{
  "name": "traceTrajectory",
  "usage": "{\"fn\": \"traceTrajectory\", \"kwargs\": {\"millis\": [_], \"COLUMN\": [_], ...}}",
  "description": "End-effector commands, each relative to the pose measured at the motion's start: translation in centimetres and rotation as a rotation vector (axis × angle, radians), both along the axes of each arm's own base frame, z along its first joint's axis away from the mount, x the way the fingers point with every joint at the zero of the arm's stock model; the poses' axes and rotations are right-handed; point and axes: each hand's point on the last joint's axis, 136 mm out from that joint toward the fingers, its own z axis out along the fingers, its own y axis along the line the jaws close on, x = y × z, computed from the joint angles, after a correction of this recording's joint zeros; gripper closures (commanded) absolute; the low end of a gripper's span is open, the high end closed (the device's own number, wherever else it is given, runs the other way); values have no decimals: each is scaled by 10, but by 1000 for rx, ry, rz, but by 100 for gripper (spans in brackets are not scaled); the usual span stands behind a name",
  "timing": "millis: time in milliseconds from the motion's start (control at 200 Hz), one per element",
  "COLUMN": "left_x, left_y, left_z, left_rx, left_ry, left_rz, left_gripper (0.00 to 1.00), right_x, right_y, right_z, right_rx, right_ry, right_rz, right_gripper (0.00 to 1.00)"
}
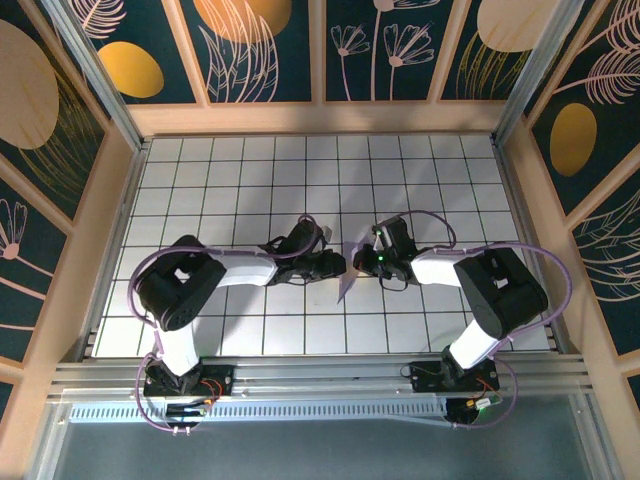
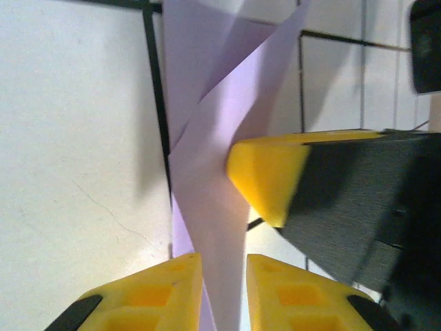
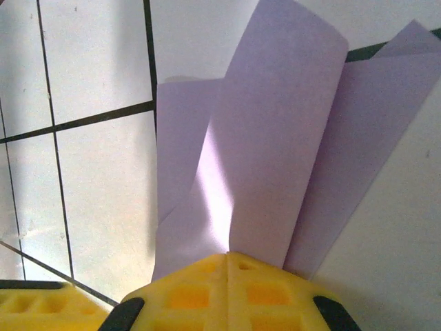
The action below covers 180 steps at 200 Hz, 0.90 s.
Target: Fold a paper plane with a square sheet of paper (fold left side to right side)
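Right wrist cam showed the right tool clenched on the paper. Left wrist cam had the left tool released, with the paper sitting between its fingers.

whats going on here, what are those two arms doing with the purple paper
Two robot arms are working a sheet of purple paper in the middle of a white gridded table, part way through folding it. The right gripper is shut on the paper, which fans up out of its pinched fingers in creased layers. The left gripper has its jaws slightly apart with the paper running between them, so it looks open rather than clamped. The paper curls up in part instead of lying flat.
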Motion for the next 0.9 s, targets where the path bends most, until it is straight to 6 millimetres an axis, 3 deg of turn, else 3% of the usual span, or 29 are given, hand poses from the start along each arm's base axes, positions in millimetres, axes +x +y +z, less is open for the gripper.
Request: {"fn": "traceTrajectory", "kwargs": {"millis": [0,300,571,896], "left_x": [2,-20,-32,-40], "left_y": [13,-6,-22,-21], "left_z": [15,27,9,-13], "left_rx": [12,-103,-105,-55], "left_ry": [-24,30,81,115], "left_rz": [27,-59,-99,-107], "left_gripper": [76,86,88,88], "right_x": [-37,-36,-34,-35], "right_y": [-14,-14,-16,-17], "right_z": [-31,-30,-30,-31], "right_rx": [-76,-83,-96,-107], "right_ry": [130,125,126,129], "right_rz": [41,46,43,41], "right_gripper": [100,100,100,100]}}
